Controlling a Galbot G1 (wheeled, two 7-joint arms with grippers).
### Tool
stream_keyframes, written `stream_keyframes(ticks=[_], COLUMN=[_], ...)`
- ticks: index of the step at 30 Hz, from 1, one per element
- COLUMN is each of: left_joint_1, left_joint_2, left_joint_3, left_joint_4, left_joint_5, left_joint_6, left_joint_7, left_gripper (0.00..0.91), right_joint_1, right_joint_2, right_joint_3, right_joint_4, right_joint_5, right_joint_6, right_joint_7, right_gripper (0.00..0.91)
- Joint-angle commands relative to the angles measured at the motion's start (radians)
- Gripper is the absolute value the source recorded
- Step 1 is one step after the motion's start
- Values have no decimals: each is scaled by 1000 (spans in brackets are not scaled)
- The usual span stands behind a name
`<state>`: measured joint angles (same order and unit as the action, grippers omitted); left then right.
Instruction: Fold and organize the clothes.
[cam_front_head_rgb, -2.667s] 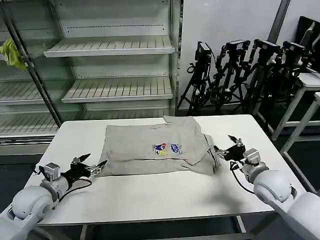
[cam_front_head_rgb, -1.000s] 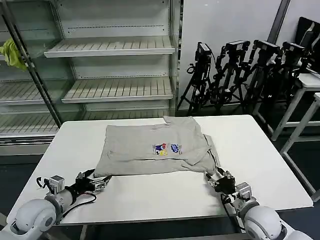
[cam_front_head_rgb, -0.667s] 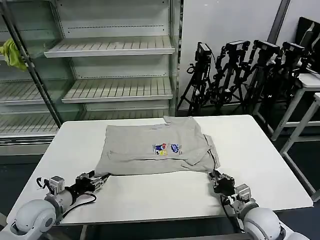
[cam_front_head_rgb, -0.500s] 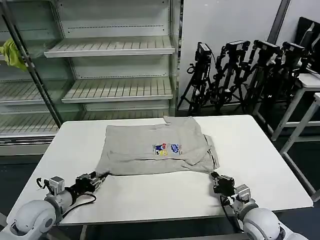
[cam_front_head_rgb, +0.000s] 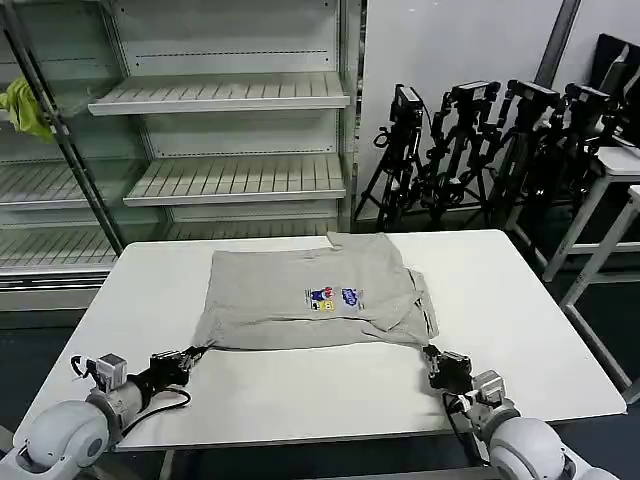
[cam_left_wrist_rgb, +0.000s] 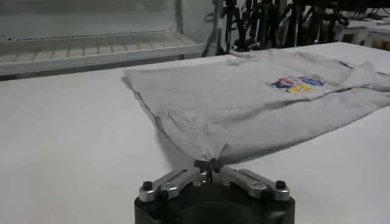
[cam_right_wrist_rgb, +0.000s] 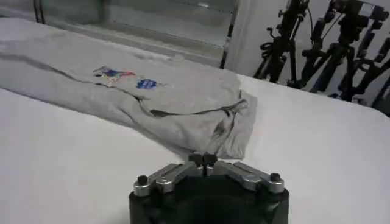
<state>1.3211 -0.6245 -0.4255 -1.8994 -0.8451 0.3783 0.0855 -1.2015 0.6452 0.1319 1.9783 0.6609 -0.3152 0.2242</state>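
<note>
**Both my grippers pinched on the near corners of the shirt**

The T-shirt lies on the white table, partly folded, its print facing up near the middle. It sits toward the far half of the table, with bare tabletop between it and me.

My left gripper is low over the table at the shirt's near left corner. In the left wrist view its fingers are closed together, with a small peak of grey cloth caught between the tips; the fabric rises from that pinch and spreads away across the table.

My right gripper is low at the near right corner. In the right wrist view its fingertips meet at the edge of the bunched, layered cloth. They are closed; the hem reaches right to them, but I cannot tell for certain how much fabric they hold.

Behind the table stand metal shelves and a row of tripods. A yellow-green cloth hangs on the left shelving.
</note>
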Motion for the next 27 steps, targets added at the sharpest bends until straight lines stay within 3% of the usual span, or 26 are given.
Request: stream_keyframes(ticks=[1, 9, 16, 27], left_joint_1=[0, 69, 198, 379], left_joint_2=[3, 93, 185, 290], left_joint_3=[0, -30, -91, -225], left_joint_4=[-3, -64, -122, -178], left_joint_5=[0, -46, -80, -168], left_joint_6=[0, 6, 14, 41], left_joint_7=[0, -3, -10, -31], left_gripper=[60, 60, 60, 60], right_joint_1=[-21, -138, -338, -505], right_joint_2=[-67, -200, -302, -332], right_joint_3=[26, 124, 333, 491], right_joint_4=[66, 175, 244, 273], right_joint_5=[37, 123, 183, 217], right_joint_6=[-6, -24, -32, -63], right_joint_7=[7, 22, 28, 34], right_gripper=[0, 0, 0, 0])
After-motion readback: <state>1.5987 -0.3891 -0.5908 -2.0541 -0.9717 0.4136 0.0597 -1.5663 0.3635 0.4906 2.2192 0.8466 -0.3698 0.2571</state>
